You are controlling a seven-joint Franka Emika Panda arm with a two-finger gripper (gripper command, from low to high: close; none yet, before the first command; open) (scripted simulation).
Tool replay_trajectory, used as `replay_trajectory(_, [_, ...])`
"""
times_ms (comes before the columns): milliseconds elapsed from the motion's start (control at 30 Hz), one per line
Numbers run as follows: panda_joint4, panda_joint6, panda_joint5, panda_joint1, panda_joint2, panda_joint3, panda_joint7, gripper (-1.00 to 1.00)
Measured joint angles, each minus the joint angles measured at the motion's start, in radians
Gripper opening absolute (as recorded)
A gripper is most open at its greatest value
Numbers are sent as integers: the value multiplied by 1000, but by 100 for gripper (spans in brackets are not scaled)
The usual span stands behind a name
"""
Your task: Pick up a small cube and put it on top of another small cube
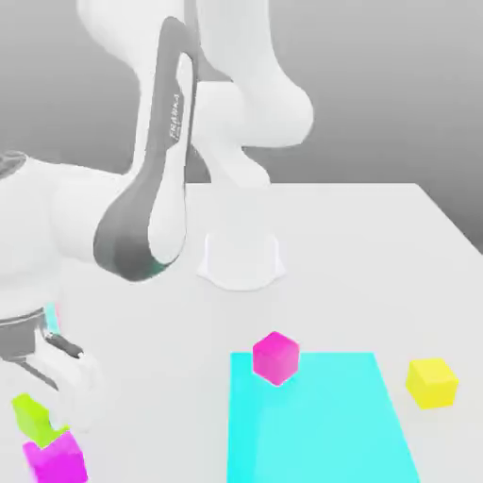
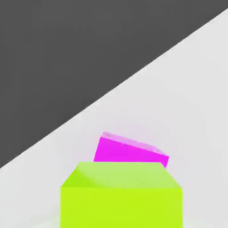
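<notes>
The small lime-green cube lies on the upper left part of the magenta cube, at the near left corner of the white table in the exterior view. It sits off-centre and looks slightly tilted. My gripper hangs directly above and just behind the lime cube, very close to it. The hand view looks down at the lime cube close up, with the magenta cube showing beyond it.
A hot-pink cube stands at the far corner of a flat cyan patch. A yellow cube sits to the right of the patch. The arm's white base stands mid-table. The table edge runs near the stack.
</notes>
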Motion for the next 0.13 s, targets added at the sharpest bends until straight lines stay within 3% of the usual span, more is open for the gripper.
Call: replay_trajectory(133, [0, 0, 0, 0, 0, 0, 0, 100])
